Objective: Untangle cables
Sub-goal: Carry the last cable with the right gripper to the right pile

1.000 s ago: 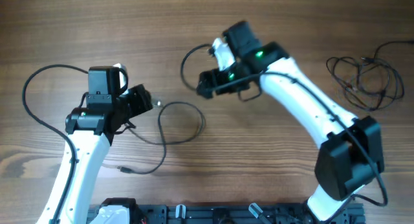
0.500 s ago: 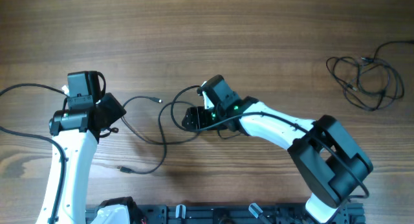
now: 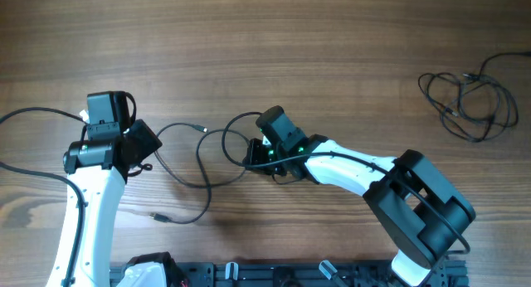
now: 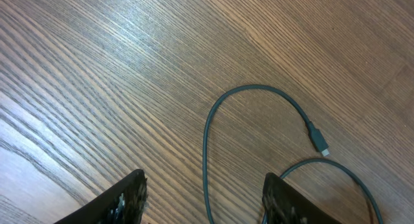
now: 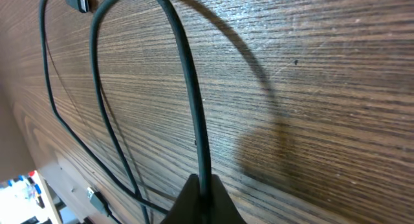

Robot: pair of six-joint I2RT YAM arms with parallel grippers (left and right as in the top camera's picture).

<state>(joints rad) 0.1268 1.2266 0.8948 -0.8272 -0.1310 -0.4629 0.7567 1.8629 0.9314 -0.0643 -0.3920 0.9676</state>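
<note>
A thin black cable [image 3: 207, 167] lies in loose loops at the table's middle, one plug end [image 3: 202, 128] pointing right and another [image 3: 158, 216] near the front. My right gripper [image 3: 251, 160] is low over the right loop and shut on it; in the right wrist view the fingertips [image 5: 202, 193] pinch the cord [image 5: 187, 75], which arches away from them. My left gripper [image 3: 146, 154] stands open at the cable's left end. In the left wrist view the cord [image 4: 206, 159] runs between its two fingers [image 4: 123, 201] without touching them, with the plug [image 4: 317, 138] off to the right.
A second bunch of cables [image 3: 467, 104] lies in loose tangled loops at the far right of the wooden table [image 3: 348, 38]. A thicker black robot wire [image 3: 33, 113] curves out from the left arm. The arms' bases [image 3: 249, 274] sit along the front edge.
My right arm has swung down and left to the middle loop and closed on it. My left arm shifted left early on and has stayed still since, still open.
</note>
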